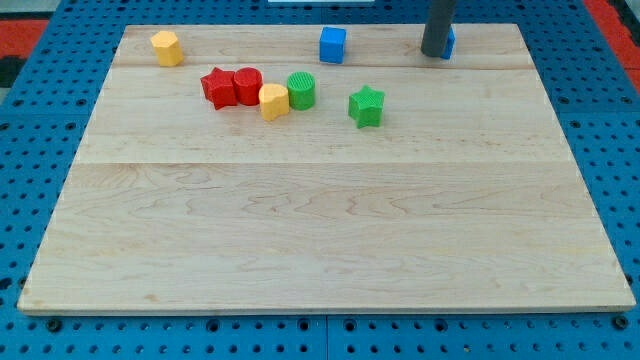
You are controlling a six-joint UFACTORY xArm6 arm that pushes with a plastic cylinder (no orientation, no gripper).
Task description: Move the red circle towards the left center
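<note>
Near the view's top right, my tip [435, 53] rests on the wooden desk [330, 230], well apart from the red circle [248, 86]; blue pegboard [30, 150] surrounds it.

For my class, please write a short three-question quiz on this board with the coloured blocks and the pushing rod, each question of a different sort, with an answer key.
1. True or false: my tip is touching the red circle.
2. Multiple choice: which block sits directly on the view's left of the red circle, against it? A) green star B) red star C) blue cube
3. Fill in: the lone block at the board's top left corner is coloured ____.

Key
1. False: the tip is at the view's top right, beside a partly hidden blue block, far from the red circle.
2. B
3. Yellow
</note>
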